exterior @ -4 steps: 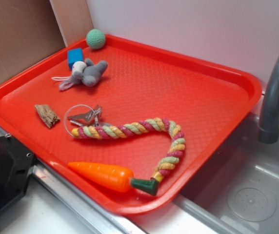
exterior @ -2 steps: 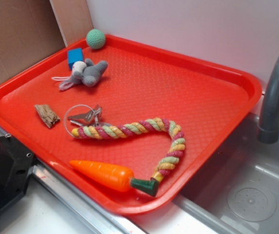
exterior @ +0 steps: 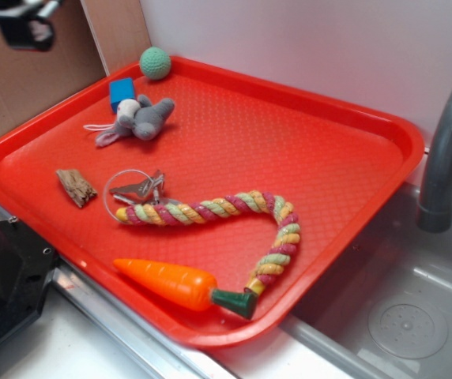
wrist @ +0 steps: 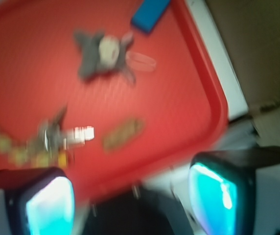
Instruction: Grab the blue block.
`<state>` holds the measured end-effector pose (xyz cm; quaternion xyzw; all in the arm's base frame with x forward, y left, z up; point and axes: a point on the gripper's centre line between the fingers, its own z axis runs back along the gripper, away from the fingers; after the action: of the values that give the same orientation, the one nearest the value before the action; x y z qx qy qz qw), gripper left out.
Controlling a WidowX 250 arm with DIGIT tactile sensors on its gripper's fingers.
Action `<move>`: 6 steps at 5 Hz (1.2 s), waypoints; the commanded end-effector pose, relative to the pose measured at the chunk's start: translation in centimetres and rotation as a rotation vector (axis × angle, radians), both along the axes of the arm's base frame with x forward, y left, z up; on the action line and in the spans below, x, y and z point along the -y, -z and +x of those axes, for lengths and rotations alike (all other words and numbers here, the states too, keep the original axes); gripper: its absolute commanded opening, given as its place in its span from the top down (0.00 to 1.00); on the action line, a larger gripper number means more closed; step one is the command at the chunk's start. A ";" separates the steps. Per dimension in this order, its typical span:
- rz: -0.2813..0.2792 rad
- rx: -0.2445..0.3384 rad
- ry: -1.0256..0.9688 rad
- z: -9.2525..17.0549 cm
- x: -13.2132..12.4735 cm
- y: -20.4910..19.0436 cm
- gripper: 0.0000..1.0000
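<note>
The blue block (exterior: 120, 92) sits near the far left corner of the red tray (exterior: 305, 150), touching the grey and white plush animal (exterior: 137, 118). In the blurred wrist view the blue block (wrist: 150, 13) lies at the top edge, above the plush animal (wrist: 105, 54). My gripper (exterior: 9, 20) hangs high at the upper left corner of the exterior view, well above and left of the block. In the wrist view my gripper (wrist: 130, 200) is open, its two cyan pads wide apart with nothing between them.
A green knitted ball (exterior: 155, 62) rests at the tray's far corner. A wood chip (exterior: 76, 187), metal ring with keys (exterior: 135, 189), braided rope (exterior: 226, 213) and orange plastic carrot (exterior: 171, 283) lie on the tray. A grey faucet (exterior: 447, 150) and sink stand at right.
My gripper has come into the exterior view at the upper left corner; before it was out of sight. The objects on the tray have not moved.
</note>
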<state>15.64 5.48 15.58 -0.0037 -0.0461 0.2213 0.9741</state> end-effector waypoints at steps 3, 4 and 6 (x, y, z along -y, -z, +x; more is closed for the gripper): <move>0.059 0.033 -0.210 6.9 -8.3 7.8 0.00; 0.059 0.033 -0.210 6.9 -8.3 7.8 0.00; 0.059 0.033 -0.210 6.9 -8.3 7.8 0.00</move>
<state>21.91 13.24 6.40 0.0250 -0.0439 0.3314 0.9421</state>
